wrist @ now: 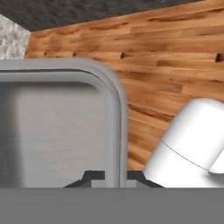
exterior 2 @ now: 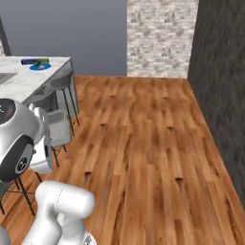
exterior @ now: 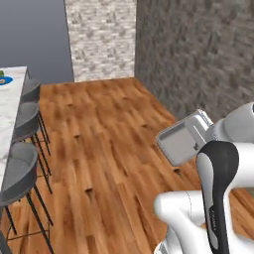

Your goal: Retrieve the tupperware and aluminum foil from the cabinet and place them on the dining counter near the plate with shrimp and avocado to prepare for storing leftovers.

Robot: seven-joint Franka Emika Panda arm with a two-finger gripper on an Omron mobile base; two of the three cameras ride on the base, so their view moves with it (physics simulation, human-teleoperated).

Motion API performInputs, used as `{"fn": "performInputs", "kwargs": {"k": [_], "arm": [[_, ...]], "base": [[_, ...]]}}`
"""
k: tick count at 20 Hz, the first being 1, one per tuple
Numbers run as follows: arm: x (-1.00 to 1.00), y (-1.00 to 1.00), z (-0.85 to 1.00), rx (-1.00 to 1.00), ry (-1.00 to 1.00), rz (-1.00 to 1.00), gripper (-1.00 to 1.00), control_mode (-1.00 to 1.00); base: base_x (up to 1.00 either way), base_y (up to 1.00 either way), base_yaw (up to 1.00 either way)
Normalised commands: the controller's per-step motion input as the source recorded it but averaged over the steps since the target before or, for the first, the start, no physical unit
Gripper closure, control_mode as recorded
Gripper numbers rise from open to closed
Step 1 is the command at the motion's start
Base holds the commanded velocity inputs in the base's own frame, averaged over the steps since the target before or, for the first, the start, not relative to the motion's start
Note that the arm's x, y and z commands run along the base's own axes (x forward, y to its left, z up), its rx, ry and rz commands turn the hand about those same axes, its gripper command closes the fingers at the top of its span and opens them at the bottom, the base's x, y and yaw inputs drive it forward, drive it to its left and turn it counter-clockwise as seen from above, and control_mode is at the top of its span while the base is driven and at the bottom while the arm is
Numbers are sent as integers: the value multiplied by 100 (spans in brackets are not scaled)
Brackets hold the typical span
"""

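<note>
My gripper (wrist: 116,177) is shut on the right rim of the tupperware (wrist: 52,131), a pale grey shallow container. It hangs tilted over the wooden floor, seen as the tupperware (exterior: 178,144) in front of the hand and as the tupperware (exterior 2: 57,127) beside the arm. On the dining counter (exterior 2: 28,79) at the far left lies the aluminum foil (exterior 2: 34,61), a dark-blue box, right behind the blue plate with shrimp and avocado (exterior 2: 39,67). That plate (exterior: 5,81) also sits at the far end of the marble top (exterior: 10,109). The cabinet is out of view.
Grey bar stools (exterior: 20,168) line the counter's side, with more stools (exterior 2: 62,81) under its edge. A steel sink (exterior 2: 5,79) is set in the top. A dark stone wall (exterior: 198,49) runs along the right, a pale brick wall (exterior: 101,39) ahead. Wooden floor (exterior 2: 143,143) lies between.
</note>
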Motion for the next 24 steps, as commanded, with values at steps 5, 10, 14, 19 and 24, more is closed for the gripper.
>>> {"fn": "performInputs", "kwargs": {"k": [5,10,14,19,24], "arm": [[0,0,0,0,0,0,100,100],[0,0,0,0,0,0,100,100],[0,0,0,0,0,0,100,100],[0,0,0,0,0,0,100,100],[0,0,0,0,0,0,100,100]], "base": [[100,-54,43],[100,-43,44],[97,-38,44],[96,-41,47],[84,-54,46]]}}
